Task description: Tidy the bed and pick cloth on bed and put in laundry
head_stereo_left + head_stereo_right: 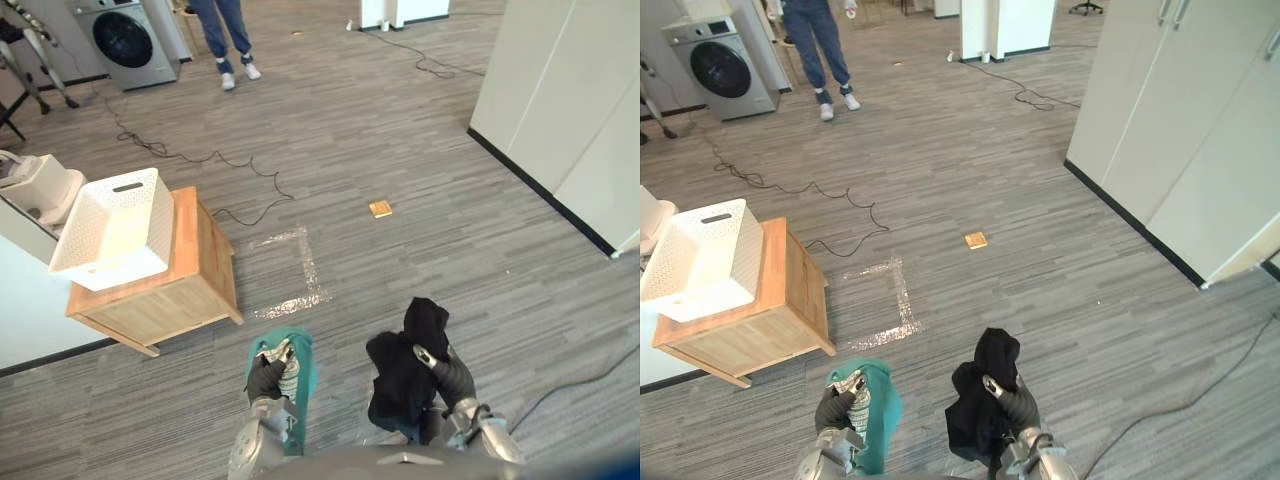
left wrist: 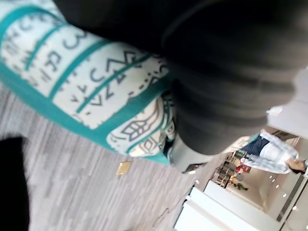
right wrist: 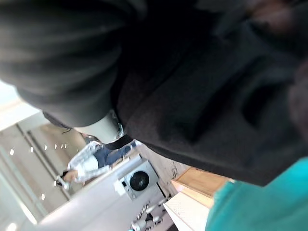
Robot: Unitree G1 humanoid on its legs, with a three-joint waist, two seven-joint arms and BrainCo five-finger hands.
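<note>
Teal cloth (image 1: 882, 410), black cloth (image 1: 975, 400): both gripped.
Left hand (image 1: 835, 408) fingers curl round teal cloth; right hand (image 1: 1015, 405) fingers clamp black cloth, bunched above them.

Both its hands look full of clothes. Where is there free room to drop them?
The white basket on the wooden table looks empty; only a narrow strip of tabletop shows beside it. The floor between table and white cupboards is wide open, save a small yellow block. Cables clutter the floor toward the washing machine.
</note>
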